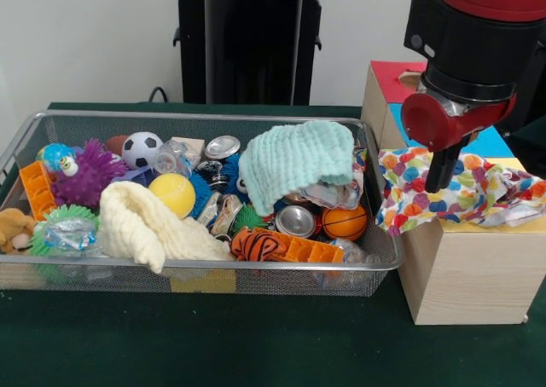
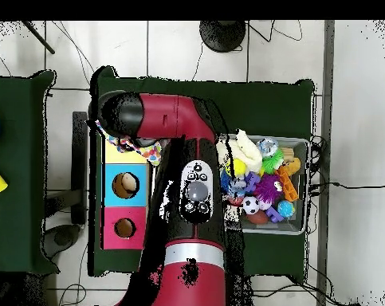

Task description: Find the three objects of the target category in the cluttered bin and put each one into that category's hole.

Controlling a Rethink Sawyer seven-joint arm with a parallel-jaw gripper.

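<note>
A polka-dot fabric piece lies spread over the yellow-topped box and covers its hole. It also shows in the overhead view at the edge of the yellow top. My gripper points down from the red wrist and touches the fabric's upper middle. I cannot tell if it grips the fabric. The wire-mesh bin stands to the left of the boxes, full of clutter. No other clear polka-dot piece shows in it. In the overhead view the arm hides the gripper.
In the bin lie a mint-green waffle cloth, a cream fluffy cloth, balls, crushed cans and toys. The blue-topped box's hole and the red-topped box's hole stand beside the yellow one. The bin also shows in the overhead view.
</note>
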